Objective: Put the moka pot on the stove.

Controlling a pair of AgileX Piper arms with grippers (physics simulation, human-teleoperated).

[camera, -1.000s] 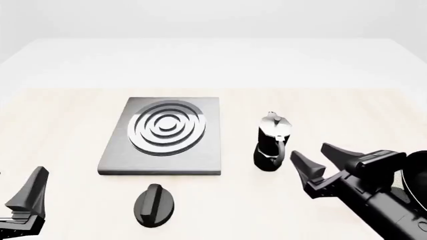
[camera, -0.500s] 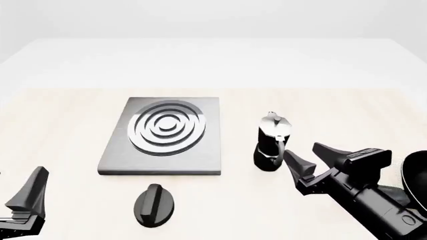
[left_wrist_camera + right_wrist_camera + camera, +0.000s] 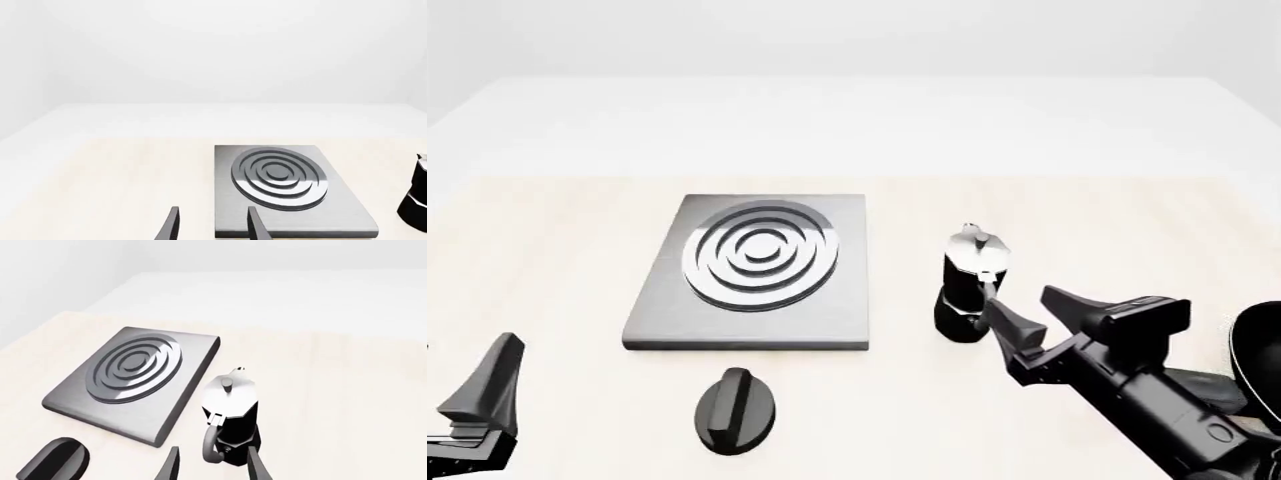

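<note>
Right gripper (image 3: 1044,311) spread wide, empty, fingers angled toward moka pot (image 3: 966,288). Pot just ahead of fingertips, upright on table (image 3: 547,260), handle (image 3: 211,442) facing gripper; contact not clear. Stove (image 3: 754,272) beyond pot, off to gripper's left, apart from pot. Black knob (image 3: 735,409) near stove's near edge.

Judgement: approach step, grasp not made. Centre jaws on handle or body, go low enough, close gently; crooked entry may tip pot.

Left gripper (image 3: 212,226) parted, empty, idle, well away from pot.
</note>
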